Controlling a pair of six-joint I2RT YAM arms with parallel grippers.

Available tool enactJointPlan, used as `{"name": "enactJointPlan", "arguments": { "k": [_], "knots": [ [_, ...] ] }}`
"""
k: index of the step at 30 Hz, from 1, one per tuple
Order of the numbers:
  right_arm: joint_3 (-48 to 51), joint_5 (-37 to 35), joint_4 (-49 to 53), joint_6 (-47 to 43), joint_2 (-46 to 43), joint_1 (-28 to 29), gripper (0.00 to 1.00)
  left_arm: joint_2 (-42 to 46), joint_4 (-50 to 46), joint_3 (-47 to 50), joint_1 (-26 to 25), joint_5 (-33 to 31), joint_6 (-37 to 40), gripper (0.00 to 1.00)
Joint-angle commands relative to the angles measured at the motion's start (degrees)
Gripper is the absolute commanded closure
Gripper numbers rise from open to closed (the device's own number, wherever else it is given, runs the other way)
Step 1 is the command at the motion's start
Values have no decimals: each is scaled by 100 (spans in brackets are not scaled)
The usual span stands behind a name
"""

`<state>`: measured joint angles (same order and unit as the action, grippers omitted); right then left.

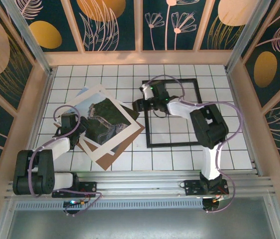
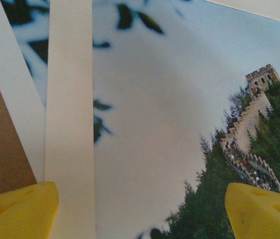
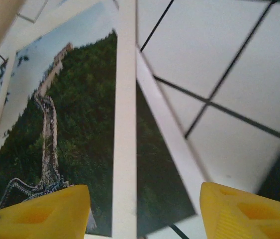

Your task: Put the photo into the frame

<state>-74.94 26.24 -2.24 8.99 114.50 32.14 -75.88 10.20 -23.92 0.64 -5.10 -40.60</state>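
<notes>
Your left pincer hangs spread over the photo and white mat; your right pincer, also spread, straddles the mat's opposite edge. Nothing is pinched yet, and the frame lies empty just beside them, so the loading is all left to do.

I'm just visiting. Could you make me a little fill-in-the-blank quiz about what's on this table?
The frame has a narrow ____ rim.
Seen from above, the photo lies to the ____ of it.
Under the photo lies a plain ____ backing board.
The left gripper and the right gripper have ____ fingertips.
Missing words: black, left, brown, yellow.
</notes>
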Motion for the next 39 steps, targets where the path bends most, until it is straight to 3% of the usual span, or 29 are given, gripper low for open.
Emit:
{"name": "enactJointPlan", "arguments": {
  "k": [1,11,17,26,31,39],
  "knots": [
    [-732,-559,298,322,548,307,42,-174,352,98,23,212,-1,15],
    [-2266,-1314,1003,600,1751,652,44,-273,562,265,23,153,-28,26],
    [-2579,-1252,1246,558,2044,683,44,-374,655,275,23,199,-27,33],
    [-2593,-883,1288,607,2108,724,47,-499,794,195,23,454,-18,37],
    [-2598,-539,1382,852,2056,706,48,-454,1034,195,25,894,-187,38],
    [-2044,-199,1012,1404,1686,565,48,-732,1300,48,23,1320,-485,37]
  ]
}}
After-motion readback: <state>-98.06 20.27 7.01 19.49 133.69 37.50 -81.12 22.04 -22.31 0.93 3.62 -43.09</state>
